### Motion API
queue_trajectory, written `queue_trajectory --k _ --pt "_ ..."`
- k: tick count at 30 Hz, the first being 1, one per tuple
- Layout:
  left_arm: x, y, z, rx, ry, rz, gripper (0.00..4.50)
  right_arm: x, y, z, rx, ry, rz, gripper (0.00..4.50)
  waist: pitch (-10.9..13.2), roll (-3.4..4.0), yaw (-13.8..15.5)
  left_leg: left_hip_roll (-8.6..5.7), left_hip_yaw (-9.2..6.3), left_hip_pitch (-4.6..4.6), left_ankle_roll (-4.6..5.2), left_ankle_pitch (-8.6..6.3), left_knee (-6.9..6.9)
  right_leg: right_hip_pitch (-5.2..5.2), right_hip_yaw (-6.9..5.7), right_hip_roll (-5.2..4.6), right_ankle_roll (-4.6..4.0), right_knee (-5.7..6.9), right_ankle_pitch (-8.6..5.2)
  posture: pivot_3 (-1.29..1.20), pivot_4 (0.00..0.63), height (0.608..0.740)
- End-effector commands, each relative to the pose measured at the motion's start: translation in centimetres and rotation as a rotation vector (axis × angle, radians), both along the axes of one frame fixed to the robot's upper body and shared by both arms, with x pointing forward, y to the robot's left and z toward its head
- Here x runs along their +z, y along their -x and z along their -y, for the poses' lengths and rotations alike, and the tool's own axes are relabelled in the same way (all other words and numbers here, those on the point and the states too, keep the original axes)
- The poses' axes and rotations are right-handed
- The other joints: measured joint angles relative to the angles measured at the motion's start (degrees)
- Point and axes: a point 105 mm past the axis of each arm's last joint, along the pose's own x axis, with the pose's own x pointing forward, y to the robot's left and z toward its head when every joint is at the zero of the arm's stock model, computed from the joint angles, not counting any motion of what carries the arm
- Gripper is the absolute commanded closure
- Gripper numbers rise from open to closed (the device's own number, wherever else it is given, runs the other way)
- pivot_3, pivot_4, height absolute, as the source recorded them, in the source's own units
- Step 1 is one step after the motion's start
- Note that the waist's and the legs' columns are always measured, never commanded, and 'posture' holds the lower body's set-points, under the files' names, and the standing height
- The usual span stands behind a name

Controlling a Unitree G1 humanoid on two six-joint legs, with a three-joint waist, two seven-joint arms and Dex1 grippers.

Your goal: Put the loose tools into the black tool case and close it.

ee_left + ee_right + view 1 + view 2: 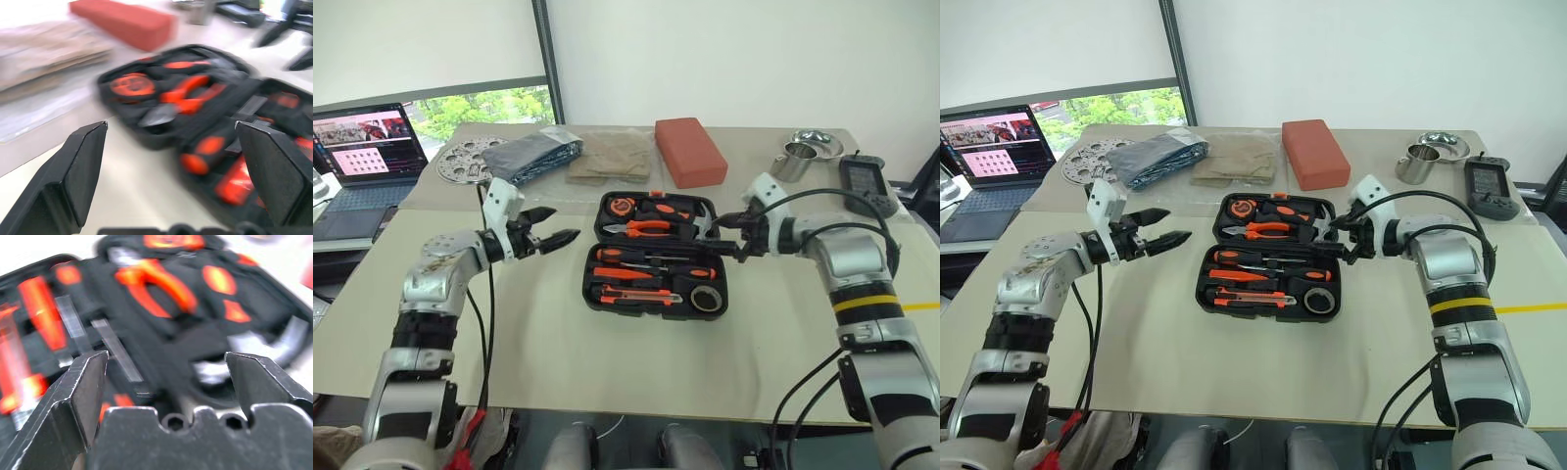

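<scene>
The black tool case [588,284] lies open in the middle of the table, both halves flat. Orange-handled screwdrivers [641,257] fill its near half, with the utility knife [631,294] and the grey tape roll [706,299] along the front. Pliers [646,227] and a hammer [700,211] sit in the far half. My left gripper [564,224] hovers open just left of the case, pointing at it. My right gripper [718,236] is open at the case's right edge, by the hinge line. Both wrist views look at the case between spread fingers [83,161] [83,382].
A red block [690,149], folded cloths [612,155] and a grey bag [533,155] lie behind the case. A metal cup [793,159], a bowl [818,142] and a dark device [867,184] are at the far right. A laptop [367,147] stands far left.
</scene>
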Motion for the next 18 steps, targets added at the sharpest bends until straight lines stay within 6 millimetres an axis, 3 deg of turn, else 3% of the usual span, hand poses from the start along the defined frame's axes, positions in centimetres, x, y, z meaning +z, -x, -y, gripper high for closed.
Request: queue_trajectory --k 1,7,18 --pt "0.4 -1.4 -0.2 0.028 0.031 -0.017 0.00 1.5 -1.3 0.6 -0.102 -0.098 0.018 0.08 0.0 0.00 -0.2 0.00 0.00 0.00 0.00 0.00 -0.02 -0.01 0.00 0.01 0.00 0.05 0.00 0.00 0.150 0.740" --pt "-0.1 -3.9 1.4 0.087 0.181 -0.187 0.00 1.8 -2.9 0.7 -0.264 -0.351 -0.097 0.08 0.0 0.00 -0.5 -0.01 0.01 -0.21 0.00 0.00 -0.05 -0.27 0.02 0.02 0.00 0.22 0.00 0.00 0.150 0.740" --pt "-0.6 -5.8 3.2 0.235 0.349 -0.386 0.00 0.3 -4.2 0.9 -0.394 -0.452 -0.174 0.08 0.0 0.01 -1.0 -0.04 -0.02 -0.61 -0.08 0.05 -0.07 -0.69 -0.02 0.02 0.01 0.35 0.01 0.00 0.150 0.740"
